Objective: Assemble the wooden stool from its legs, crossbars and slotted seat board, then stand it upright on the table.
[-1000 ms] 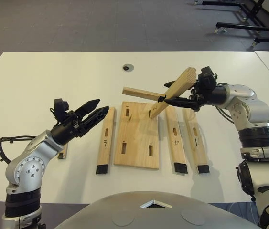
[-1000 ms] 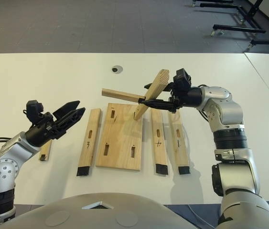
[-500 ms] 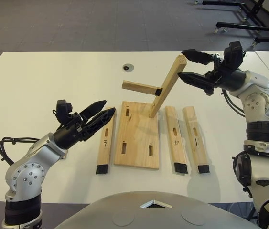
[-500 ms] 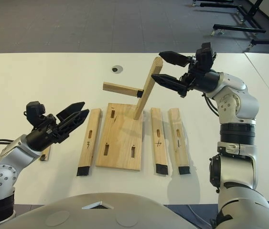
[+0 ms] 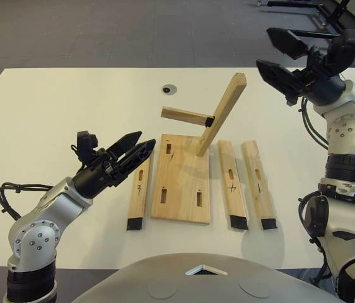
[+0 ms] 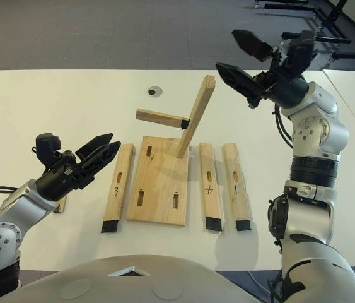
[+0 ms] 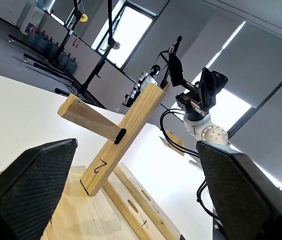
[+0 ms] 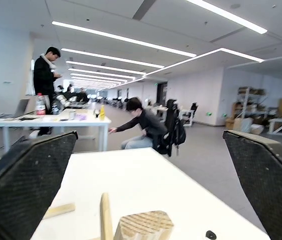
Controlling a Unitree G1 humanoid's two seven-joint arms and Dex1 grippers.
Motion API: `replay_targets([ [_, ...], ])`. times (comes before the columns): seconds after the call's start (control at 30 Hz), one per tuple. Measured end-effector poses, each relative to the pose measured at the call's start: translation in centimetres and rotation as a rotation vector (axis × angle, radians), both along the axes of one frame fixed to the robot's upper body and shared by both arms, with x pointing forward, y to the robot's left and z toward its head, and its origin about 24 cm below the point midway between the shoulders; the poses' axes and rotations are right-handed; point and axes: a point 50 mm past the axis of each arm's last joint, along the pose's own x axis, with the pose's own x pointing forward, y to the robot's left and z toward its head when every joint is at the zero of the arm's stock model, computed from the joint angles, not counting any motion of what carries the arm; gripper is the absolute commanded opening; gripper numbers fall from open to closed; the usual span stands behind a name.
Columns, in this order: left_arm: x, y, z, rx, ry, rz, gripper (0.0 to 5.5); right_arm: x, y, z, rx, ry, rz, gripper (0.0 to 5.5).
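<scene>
The slotted seat board (image 5: 180,180) lies flat mid-table. One leg (image 5: 221,113) stands tilted in its far right slot, with a crossbar (image 5: 185,116) sticking out to the left. Nothing holds that leg. My right gripper (image 5: 264,47) hangs open above and right of the leg's top, apart from it. Left of the board my left gripper (image 5: 144,140) is open and empty, pointing at the leg (image 7: 130,135). Three more legs lie flat: one left of the board (image 5: 139,186), two on its right (image 5: 231,183) (image 5: 257,183).
A short wooden piece (image 6: 58,203) lies partly hidden under my left arm. A round cable port (image 5: 168,89) sits in the white table (image 5: 70,101) behind the board. Bare table surface spreads to the far left and far right.
My right gripper let go of the leg, opened, and rose up and to the right. The leg now stands steeper in the board. My left gripper barely moved.
</scene>
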Motion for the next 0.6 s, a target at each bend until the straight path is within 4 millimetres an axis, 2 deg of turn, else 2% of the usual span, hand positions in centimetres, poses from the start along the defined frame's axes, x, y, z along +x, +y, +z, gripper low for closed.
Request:
replay_targets([
  [0.1,0.4,-0.1,-0.6,0.085,0.008,0.066,4.36,-1.5,-1.7,0.3,0.078,-0.003,-0.044,5.36],
  [0.17,0.3,-0.5,-1.3,0.105,0.007,0.102,4.36,-3.3,-3.1,-0.5,0.038,0.049,-0.056,5.36],
  [0.27,-0.3,-0.1,-2.5,0.136,0.036,0.203,4.36,-7.6,-4.3,-5.1,-0.068,0.289,0.002,5.36],
  [0.33,-1.1,0.3,-3.4,0.166,0.074,0.258,4.36,-9.4,-4.7,-7.7,-0.113,0.460,-0.034,5.36],
  [0.4,-1.7,0.5,-3.6,0.163,0.091,0.318,4.36,-9.6,-4.3,-9.2,-0.167,0.559,-0.072,5.36],
  [0.47,-2.5,0.4,-4.3,0.161,0.111,0.367,4.36,-8.8,-3.1,-10.6,-0.236,0.621,-0.151,5.36],
  [0.6,-3.6,0.7,-6.0,0.185,0.139,0.460,4.36,-6.2,-1.3,-9.8,-0.298,0.560,-0.432,5.36],
])
